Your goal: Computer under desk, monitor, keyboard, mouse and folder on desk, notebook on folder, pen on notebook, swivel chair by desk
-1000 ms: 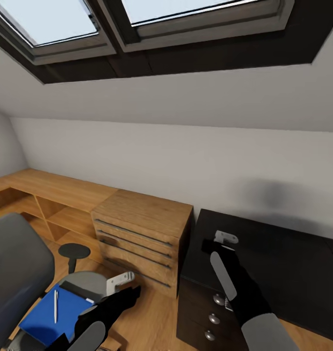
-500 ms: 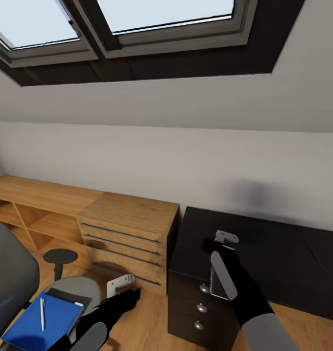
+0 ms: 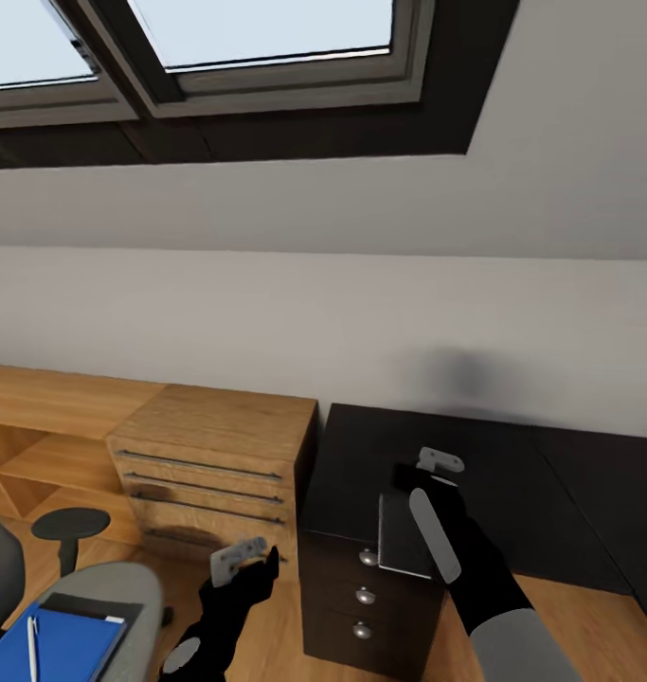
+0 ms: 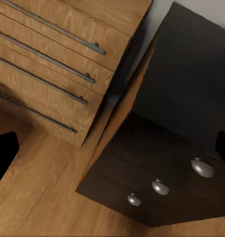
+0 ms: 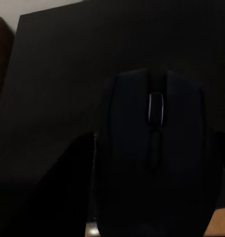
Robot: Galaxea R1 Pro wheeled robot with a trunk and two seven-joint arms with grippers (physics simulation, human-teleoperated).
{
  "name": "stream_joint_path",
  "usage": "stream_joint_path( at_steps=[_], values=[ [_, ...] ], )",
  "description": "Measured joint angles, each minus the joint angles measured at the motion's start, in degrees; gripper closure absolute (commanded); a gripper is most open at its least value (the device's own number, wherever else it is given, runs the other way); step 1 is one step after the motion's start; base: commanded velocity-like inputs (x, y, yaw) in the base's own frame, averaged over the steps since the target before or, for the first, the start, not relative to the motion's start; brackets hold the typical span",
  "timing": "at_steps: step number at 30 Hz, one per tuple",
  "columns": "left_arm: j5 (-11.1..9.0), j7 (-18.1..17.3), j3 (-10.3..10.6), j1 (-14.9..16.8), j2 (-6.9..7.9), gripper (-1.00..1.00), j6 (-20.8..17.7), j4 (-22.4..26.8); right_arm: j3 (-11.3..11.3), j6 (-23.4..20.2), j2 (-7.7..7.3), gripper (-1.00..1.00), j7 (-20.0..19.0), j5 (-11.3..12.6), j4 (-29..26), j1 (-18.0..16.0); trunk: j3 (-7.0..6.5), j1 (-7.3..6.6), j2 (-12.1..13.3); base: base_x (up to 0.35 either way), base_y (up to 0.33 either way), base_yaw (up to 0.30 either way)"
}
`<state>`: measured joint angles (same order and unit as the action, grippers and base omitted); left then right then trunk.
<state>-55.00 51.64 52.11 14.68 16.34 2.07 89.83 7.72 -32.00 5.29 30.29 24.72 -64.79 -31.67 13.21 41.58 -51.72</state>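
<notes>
My right gripper (image 3: 410, 476) is shut on the small dark mouse (image 5: 154, 158) and holds it just above the near left part of the black desk (image 3: 531, 493). The desk's black drawer unit (image 3: 361, 597) with round silver knobs stands below it. My left gripper (image 3: 236, 559) hangs open and empty over the wood floor, between the swivel chair (image 3: 124, 587) and the drawer unit (image 4: 157, 182). On the chair seat lies the blue folder (image 3: 62, 644), with the dark notebook (image 3: 81, 606) at its far edge and the white pen (image 3: 32, 649) on top.
A light-wood drawer chest (image 3: 209, 455) stands directly left of the desk, with a low wooden shelf (image 3: 39, 417) running on to the left. The chair's black armrest (image 3: 69, 523) rises near the chest. Sloped ceiling with skylights (image 3: 266, 38) overhead.
The head view has turned to the right, so the chair, chest and desk have slid left in the picture. My right gripper still holds the mouse over the desk; the left forearm stands more upright.
</notes>
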Motion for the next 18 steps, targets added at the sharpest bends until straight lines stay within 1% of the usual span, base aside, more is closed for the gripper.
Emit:
stream_joint_path(
  at_steps=[1, 2, 4, 6, 9, 18],
  values=[
    [1.9, 1.1, 1.3, 0.0, 0.17, -1.0, 1.3, 0.4, 0.0, 0.0, 0.0, 1.0, 0.0, 0.0, 0.0, 0.0, -0.05, 0.0, 0.0, 0.0, 0.0, -0.222],
    [3.1, 1.8, 2.1, 0.0, 0.28, -1.0, 2.1, 0.7, 0.0, 0.0, 0.0, 1.0, 0.0, 0.0, 0.0, 0.0, -0.09, 0.0, 0.0, 0.0, 0.0, -0.215],
    [4.3, 2.7, 3.0, 0.0, 0.4, -1.0, 2.9, 1.0, 0.0, 0.0, 0.03, 1.0, 0.0, 0.0, 0.0, 0.0, -0.17, 0.0, 0.0, 0.0, 0.0, -0.205],
    [4.7, 3.0, 3.3, 0.0, 0.44, -1.0, 3.2, 1.1, 0.0, 0.0, 0.05, 1.0, 0.0, 0.0, 0.0, 0.0, -0.23, 0.0, 0.0, 0.0, 0.0, -0.14],
    [5.0, 3.3, 3.5, 0.0, 0.48, -1.0, 3.4, 1.2, 0.0, 0.0, 0.08, 1.0, 0.0, 0.0, 0.1, 0.0, -0.27, 0.01, 0.0, -0.084, 0.0, -0.049],
    [5.1, 3.4, 3.5, 0.0, 0.42, -1.0, 3.5, 1.1, 0.0, 0.1, 0.09, 1.0, 0.0, -0.1, 0.1, 0.0, -0.28, 0.04, 0.0, -0.313, 0.0, -0.004]
  ],
)
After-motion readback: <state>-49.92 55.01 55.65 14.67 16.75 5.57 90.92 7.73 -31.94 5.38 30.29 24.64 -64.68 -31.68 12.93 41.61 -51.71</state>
